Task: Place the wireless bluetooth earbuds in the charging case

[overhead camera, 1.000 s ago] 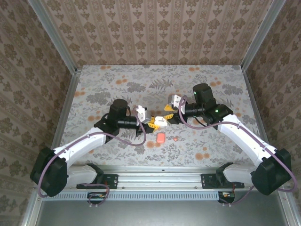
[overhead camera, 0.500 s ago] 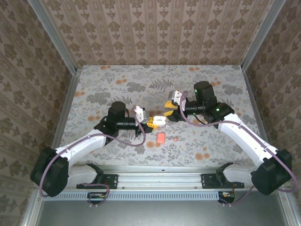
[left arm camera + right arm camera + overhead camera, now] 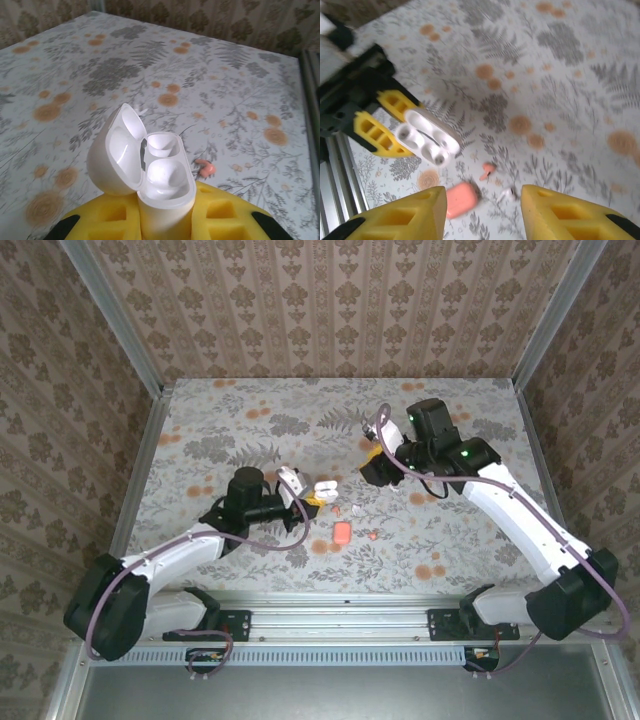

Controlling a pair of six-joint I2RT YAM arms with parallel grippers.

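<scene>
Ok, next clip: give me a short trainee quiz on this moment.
1. True or false: the white case in the left gripper has its lid shut.
2. Besides the coral earbud, what lies loose near the coral case? A) a cable B) a white earbud C) a coin
3. Fill in: the right gripper is ____ and empty.
Key: 1 false; 2 B; 3 open.

Looks like a robotics lab test cell: aluminium frame posts, damask-papered walls boxing in a floral-covered bench, robot arms bolted to a metal rail.
</scene>
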